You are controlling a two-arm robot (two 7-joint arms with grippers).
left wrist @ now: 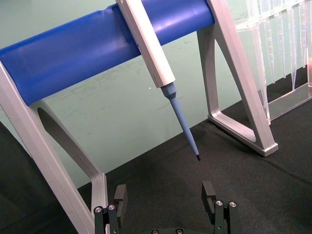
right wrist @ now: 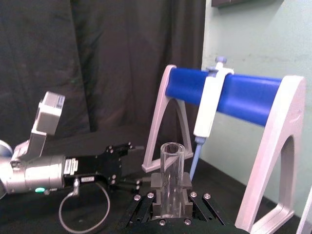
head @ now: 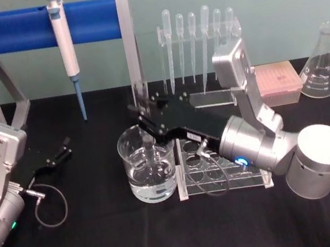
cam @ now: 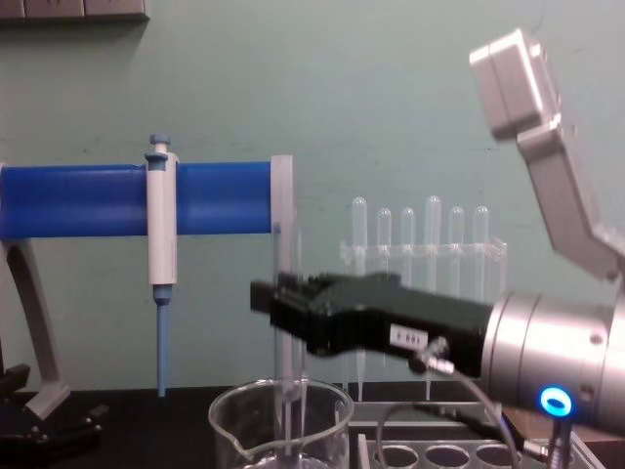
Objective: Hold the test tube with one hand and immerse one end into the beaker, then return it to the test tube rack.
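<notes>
black right gripper (right wrist: 171, 184) clamped on long clear glass test tube (right wrist: 171, 161), axis upright; rounded end straight below claw, dipped in wide clear glass beaker (head: 149, 170). clear plastic tube rack (head: 193, 171) right of claw, beside beaker. left gripper (left wrist: 165, 200) idle well left, jaws apart.

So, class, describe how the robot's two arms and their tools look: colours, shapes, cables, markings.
Both arms are silver-grey with thick cylindrical joints. The right tool and left tool are black, each with two short fingers. The right one carries a small white label, and a blue light ring glows on its wrist. A thin grey cable loops from the left wrist, beside a green light.
</notes>
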